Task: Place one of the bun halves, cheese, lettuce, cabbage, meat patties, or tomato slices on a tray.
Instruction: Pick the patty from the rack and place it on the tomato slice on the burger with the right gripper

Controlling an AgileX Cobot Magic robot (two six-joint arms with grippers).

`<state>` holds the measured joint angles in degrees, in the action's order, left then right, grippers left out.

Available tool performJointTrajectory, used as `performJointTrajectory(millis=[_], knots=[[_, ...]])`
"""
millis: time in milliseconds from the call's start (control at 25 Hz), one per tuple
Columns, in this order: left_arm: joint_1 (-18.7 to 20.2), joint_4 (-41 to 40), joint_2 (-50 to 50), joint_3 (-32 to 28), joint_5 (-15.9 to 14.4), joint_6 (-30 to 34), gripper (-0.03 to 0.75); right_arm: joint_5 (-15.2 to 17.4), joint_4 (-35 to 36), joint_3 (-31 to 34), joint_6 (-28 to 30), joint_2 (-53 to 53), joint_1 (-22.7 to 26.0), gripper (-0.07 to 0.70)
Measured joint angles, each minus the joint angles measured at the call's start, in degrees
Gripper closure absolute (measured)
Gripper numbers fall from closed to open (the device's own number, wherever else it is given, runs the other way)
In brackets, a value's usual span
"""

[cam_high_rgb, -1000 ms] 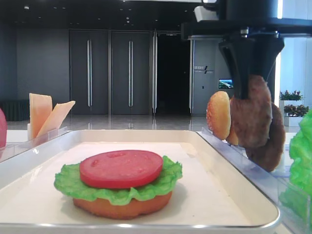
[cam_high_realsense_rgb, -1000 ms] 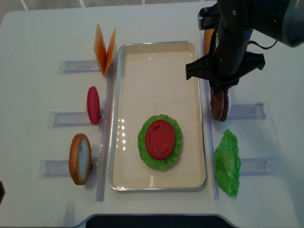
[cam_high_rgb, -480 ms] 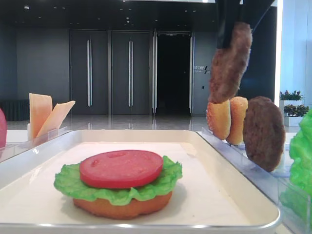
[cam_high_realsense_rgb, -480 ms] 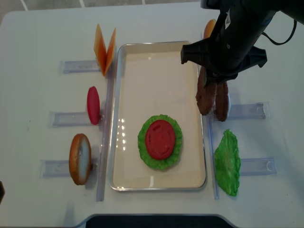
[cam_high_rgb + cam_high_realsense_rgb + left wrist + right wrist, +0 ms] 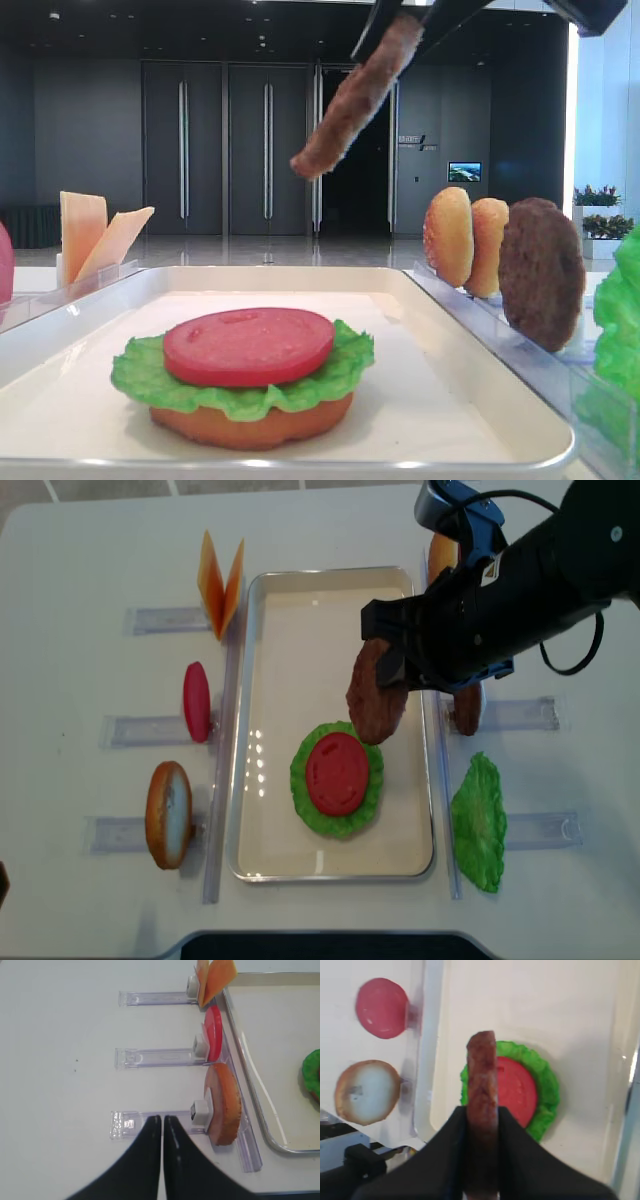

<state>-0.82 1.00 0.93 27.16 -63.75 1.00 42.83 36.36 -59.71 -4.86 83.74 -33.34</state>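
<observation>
Right gripper point(image 5: 481, 1160) pinches a meat patty point(image 5: 377, 692) above the tray point(image 5: 262, 720). Only the left wrist view shows the left gripper point(image 5: 162, 1127) pressed together. White worktop point(image 5: 90, 570); dark hall behind.

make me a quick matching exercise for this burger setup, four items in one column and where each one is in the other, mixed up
Things:
1. meat patty
2. tomato slice
3. cheese slices
4. bun half

Places:
A. standing in the clear rack left of the tray, nearest the table's front edge
B. held in the air by the right gripper
C. lying on the lettuce in the tray
D. leaning together by the tray's far left corner

Pairs: 1-B, 2-C, 3-D, 4-A
</observation>
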Motion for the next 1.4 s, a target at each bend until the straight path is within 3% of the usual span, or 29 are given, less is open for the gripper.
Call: performJointTrajectory(millis=[160,320,720,880,1200,1400], knots=[[0.00,0.00,0.00,0.00,0.00,0.00,0.714,-5.58,13.64,5.85,11.41,-1.66,0.00,0.495],[0.00,0.00,0.00,0.00,0.00,0.00,0.715,-6.56,24.27,9.15,22.26,-1.79,0.00,0.495],[0.00,0.00,0.00,0.00,0.00,0.00,0.715,-6.84,27.32,9.28,25.15,-1.72,0.00,0.495],[0.00,0.00,0.00,0.00,0.00,0.00,0.715,-4.53,27.28,9.28,26.46,0.81,0.00,0.495],[0.00,0.00,0.00,0.00,0.00,0.00,0.715,-3.75,39.07,9.39,41.06,7.04,0.00,0.495],[0.00,0.00,0.00,0.00,0.00,0.00,0.715,-2.91,41.58,9.39,45.39,11.45,0.00,0.495]])
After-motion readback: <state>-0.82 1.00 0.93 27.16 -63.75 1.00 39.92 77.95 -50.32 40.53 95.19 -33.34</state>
